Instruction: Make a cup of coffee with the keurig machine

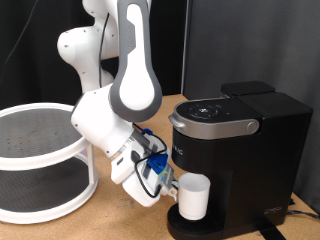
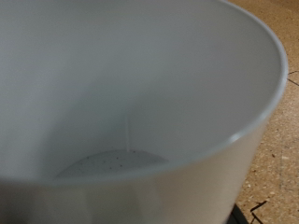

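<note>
White ceramic is what fills the wrist view: the inside of the cup (image 2: 140,103), seen from just above its rim, with a pale speckled patch at the bottom and a strip of cork-brown tabletop (image 2: 273,159) at the lower right of the frame.

In the exterior view the cup (image 1: 193,197) stands upright in the lower centre-right of the frame, on the round drip base of the keurig machine (image 1: 240,150) and directly below its round brew head. The machine's grey-silver lid handle looks closed down.

The end effector (image 1: 166,182) sits immediately to the cup's left in that frame, at the cup's height, reaching in sideways from the white arm. The cup's upright axis runs roughly crosswise to that approach. The fingers appear to meet the cup's left side, but the contact is too small to make out, so whether they grip it I cannot tell.

A white two-tier round rack (image 1: 40,160) stands well apart at the left.
</note>
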